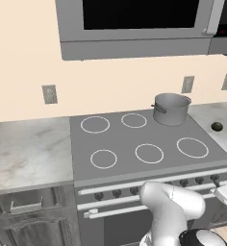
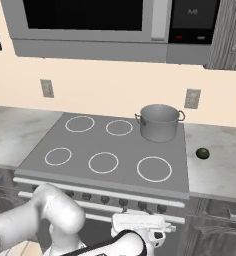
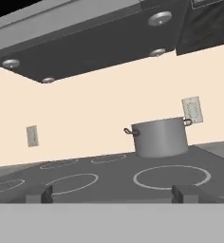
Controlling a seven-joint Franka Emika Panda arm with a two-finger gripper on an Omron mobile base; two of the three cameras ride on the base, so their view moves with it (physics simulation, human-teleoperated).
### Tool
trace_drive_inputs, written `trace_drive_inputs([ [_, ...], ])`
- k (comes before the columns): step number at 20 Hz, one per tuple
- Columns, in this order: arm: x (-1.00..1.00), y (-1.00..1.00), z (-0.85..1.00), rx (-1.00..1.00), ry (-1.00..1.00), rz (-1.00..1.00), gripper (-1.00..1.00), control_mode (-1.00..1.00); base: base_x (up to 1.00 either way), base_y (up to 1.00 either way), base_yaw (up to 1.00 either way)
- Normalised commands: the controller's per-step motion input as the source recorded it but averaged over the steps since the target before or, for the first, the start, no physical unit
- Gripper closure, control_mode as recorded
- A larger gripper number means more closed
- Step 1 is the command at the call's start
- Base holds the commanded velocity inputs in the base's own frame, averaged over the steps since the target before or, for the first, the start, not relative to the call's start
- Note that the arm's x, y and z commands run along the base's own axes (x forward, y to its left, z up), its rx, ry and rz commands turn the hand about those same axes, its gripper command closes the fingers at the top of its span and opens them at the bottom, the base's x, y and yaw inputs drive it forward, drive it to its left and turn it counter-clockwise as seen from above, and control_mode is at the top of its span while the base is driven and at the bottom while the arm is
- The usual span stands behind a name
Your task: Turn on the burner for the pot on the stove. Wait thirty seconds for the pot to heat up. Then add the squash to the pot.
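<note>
The gripper (image 3: 112, 193) sits low before the stove (image 1: 134, 139), jaws spread wide and empty, level with the cooktop. The knobs (image 2: 105, 199) lie just ahead of and below it. Farther back, the pot (image 2: 159, 122) stands on the right rear burner; what is inside it is hidden. The squash (image 2: 202, 153) rests on the counter (image 2: 215, 165) right of the stove.

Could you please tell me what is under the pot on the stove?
The pot stands on the stove at its back right corner. A burner ring may lie beneath it, but the pot covers that spot.
</note>
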Motion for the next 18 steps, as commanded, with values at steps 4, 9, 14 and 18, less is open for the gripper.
trace_drive_inputs([
  [4,0.00,0.39,-0.29,-0.18,0.09,-0.24,-1.00,-1.00,0.00,0.00,0.00],
  [9,0.07,0.34,-0.05,-0.18,0.07,-0.24,-1.00,-1.00,0.00,0.00,0.00],
  [14,0.27,0.20,0.00,-0.14,0.08,-0.17,-1.00,-1.00,0.00,0.00,0.00],
  [18,0.26,-0.01,-0.01,-0.04,0.05,-0.02,-1.00,-1.00,0.00,0.00,0.00],
])
